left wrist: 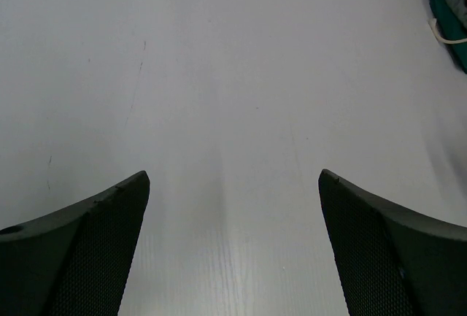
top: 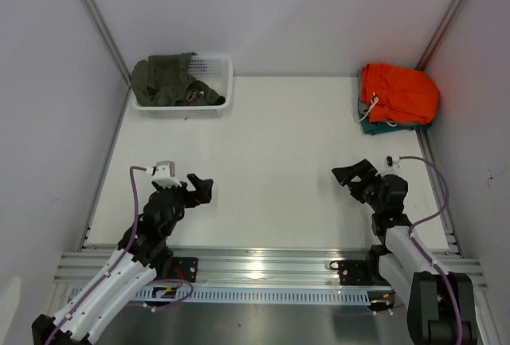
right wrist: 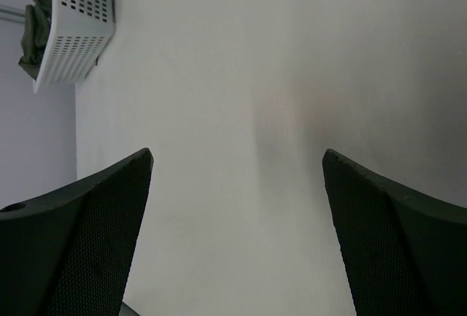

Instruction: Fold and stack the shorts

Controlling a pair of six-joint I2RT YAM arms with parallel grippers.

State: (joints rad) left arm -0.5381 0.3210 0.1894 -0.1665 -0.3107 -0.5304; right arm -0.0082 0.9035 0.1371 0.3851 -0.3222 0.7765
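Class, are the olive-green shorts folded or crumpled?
Crumpled: the olive-green shorts lie bunched in uneven heaps inside the white basket, with no flat folded edges visible.

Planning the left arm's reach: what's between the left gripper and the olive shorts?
Between the left gripper and the shorts lies only bare table, then the near wall of the basket holding them. The top view shows it.
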